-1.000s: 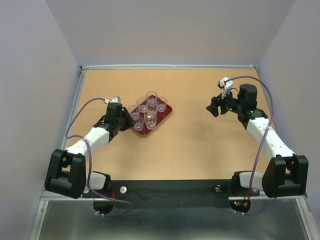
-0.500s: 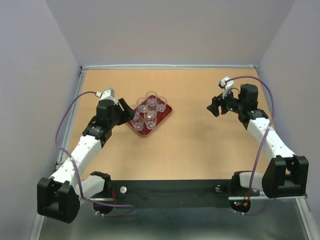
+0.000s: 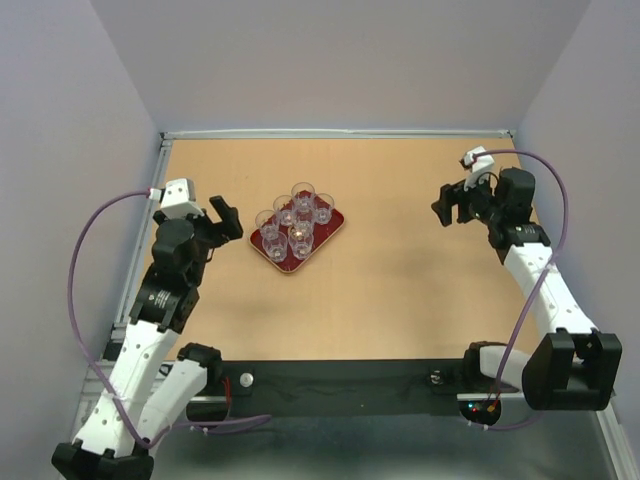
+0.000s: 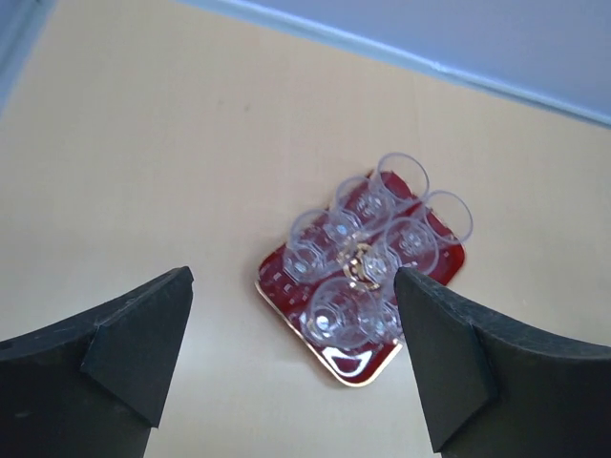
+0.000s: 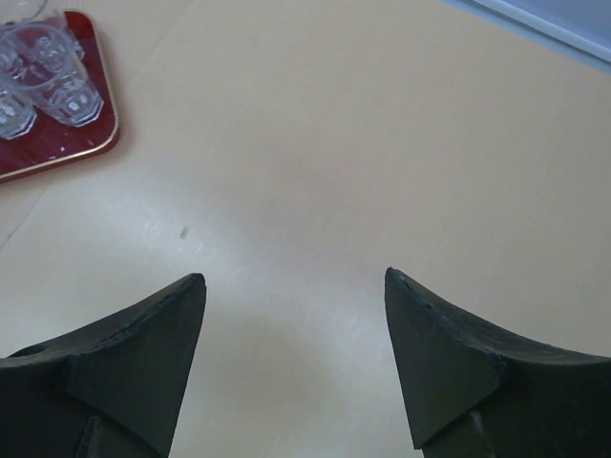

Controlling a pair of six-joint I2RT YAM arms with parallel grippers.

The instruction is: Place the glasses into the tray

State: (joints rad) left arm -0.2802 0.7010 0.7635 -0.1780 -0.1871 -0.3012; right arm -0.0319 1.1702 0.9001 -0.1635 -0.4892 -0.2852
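Note:
Several clear glasses (image 3: 297,222) stand upright and close together on the dark red tray (image 3: 288,269) left of the table's centre. My left gripper (image 3: 218,224) hovers open to the left of the tray, raised off the table, with nothing between its fingers. From the left wrist view the glasses (image 4: 368,250) and the tray (image 4: 370,368) lie ahead and below, framed by the open left gripper (image 4: 291,277). My right gripper (image 3: 447,205) is open and empty far to the right. In the right wrist view the open right gripper (image 5: 295,274) is over bare table, with the tray's corner (image 5: 57,153) and several glasses (image 5: 38,67) at the upper left.
The tan tabletop (image 3: 400,290) is bounded by a metal rail (image 3: 340,133) at the back and grey walls at both sides. A black base bar (image 3: 340,385) with the arm mounts runs along the near edge.
My left arm has drawn back leftwards and upwards from the tray while its jaws spread wide, leaving a glass on the tray. My right gripper has shifted right and opened a little more.

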